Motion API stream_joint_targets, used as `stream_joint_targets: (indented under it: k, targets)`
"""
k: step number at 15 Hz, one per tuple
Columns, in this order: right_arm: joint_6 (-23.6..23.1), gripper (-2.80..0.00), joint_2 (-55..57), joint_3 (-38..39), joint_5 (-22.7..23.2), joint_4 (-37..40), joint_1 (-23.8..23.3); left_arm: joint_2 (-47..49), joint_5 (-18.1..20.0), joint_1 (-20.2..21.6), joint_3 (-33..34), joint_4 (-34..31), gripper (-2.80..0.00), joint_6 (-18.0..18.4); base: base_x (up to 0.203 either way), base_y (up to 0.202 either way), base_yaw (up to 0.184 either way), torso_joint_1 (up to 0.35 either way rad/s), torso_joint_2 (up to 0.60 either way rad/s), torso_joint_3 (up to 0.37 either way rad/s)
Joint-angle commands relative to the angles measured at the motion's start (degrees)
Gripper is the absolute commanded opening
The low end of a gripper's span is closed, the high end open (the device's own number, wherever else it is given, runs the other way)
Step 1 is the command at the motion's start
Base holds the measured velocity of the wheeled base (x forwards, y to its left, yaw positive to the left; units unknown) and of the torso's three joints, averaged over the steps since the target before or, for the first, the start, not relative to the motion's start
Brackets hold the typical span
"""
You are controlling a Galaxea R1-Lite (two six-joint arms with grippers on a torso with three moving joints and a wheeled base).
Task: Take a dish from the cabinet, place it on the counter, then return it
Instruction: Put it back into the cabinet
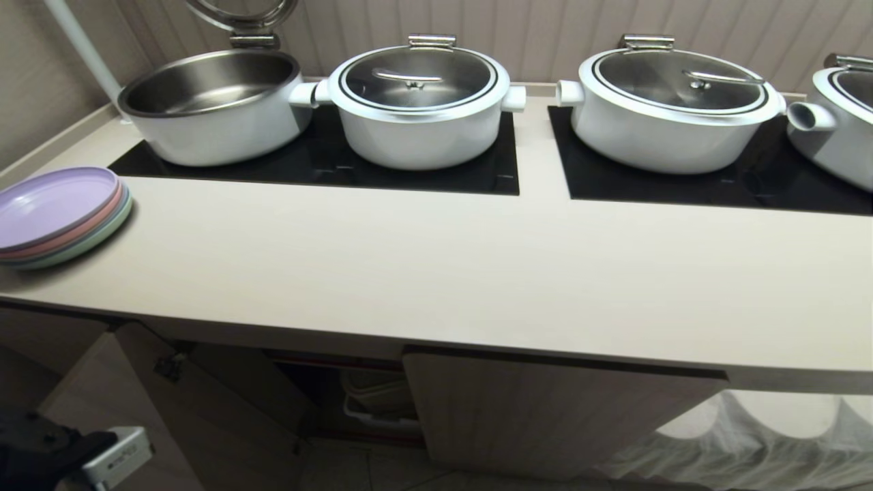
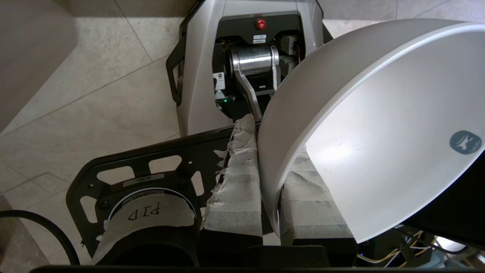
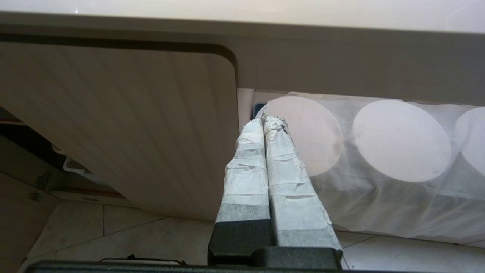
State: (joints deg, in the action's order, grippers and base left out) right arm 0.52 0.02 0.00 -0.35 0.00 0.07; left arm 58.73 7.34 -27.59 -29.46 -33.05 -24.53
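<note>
The dish [image 2: 379, 132], a plain white bowl with a small blue mark inside, is tilted on edge over the tiled floor. My left gripper [image 2: 269, 159] is shut on its rim, one taped finger outside the wall and one inside. In the head view only part of the left arm [image 1: 61, 453] shows, low beside the cabinet's open door [image 1: 136, 395], and the dish is out of sight there. The counter [image 1: 436, 273] stretches above the cabinet. My right gripper [image 3: 265, 121] hangs shut and empty in front of the closed cabinet door [image 3: 132, 125].
Large white pots [image 1: 419, 102] stand on black panels [image 1: 539, 181] at the counter's back, the leftmost with its lid up. Coloured plates [image 1: 58, 215] are stacked at the left end. A white basket [image 1: 378, 402] sits inside the cabinet. Wrapped white stacks [image 3: 398, 140] lie to the right.
</note>
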Motion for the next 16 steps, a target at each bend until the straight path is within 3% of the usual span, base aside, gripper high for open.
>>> stream_joint_targets:
  k: [1, 7, 16]
  targets:
    - [0.0, -2.8, 0.1, 0.0, 0.0, 0.0, 0.0, -0.1, 0.1, 0.0, 0.0, -0.2, -2.8, -0.2, 0.0, 0.0, 0.0, -0.168, 0.36, 0.179]
    - [0.0, -2.8, 0.1, 0.0, 0.0, 0.0, 0.0, -0.1, 0.1, 0.0, 0.8, -0.1, -2.8, -0.2, 0.0, 0.0, 0.0, -0.176, 0.37, 0.19]
    - [0.0, -2.8, 0.1, 0.0, 0.0, 0.0, 0.0, -0.3, 0.2, 0.0, 1.2, 0.0, -2.8, -0.2, 0.0, 0.0, 0.0, -0.243, 0.54, 0.289]
